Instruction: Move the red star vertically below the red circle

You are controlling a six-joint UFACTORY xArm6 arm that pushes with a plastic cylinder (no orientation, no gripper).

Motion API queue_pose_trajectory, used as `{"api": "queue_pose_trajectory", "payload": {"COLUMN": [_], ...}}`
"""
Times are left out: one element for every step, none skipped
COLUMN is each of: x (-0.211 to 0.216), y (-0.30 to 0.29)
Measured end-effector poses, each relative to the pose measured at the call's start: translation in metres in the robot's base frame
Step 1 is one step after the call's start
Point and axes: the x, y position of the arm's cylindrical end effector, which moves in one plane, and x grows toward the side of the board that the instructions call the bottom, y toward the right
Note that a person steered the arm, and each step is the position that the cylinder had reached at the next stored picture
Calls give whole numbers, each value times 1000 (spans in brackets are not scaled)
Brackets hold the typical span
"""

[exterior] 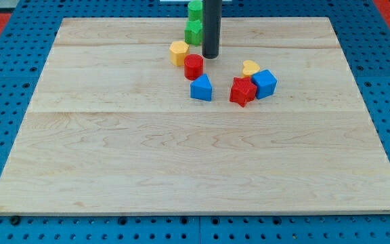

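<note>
No readable text, labels, brands, numbers or signs anywhere: blocks, board, rod all unmarked.

A pale wooden counter (181,156) lies on blue pegboard (5,81). Near its top edge stand two green blocks (194,20), one behind the other. Nearby sit a yellow hexagon (179,51), a blue triangular block (201,88), a yellow block (250,67) and a blue cube (265,83) touching it.

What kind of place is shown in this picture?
Probably a robotics lab bench: a wooden board on a blue perforated base, small coloured blocks, and my tip just above the board beside the red circle.
</note>
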Motion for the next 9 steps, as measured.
{"api": "queue_pose_trajectory", "payload": {"x": [0,3,7,7,1,-10,0,15,60], "y": [-3,-3,-7,-7,-23,-71,-107,-118,-113]}}
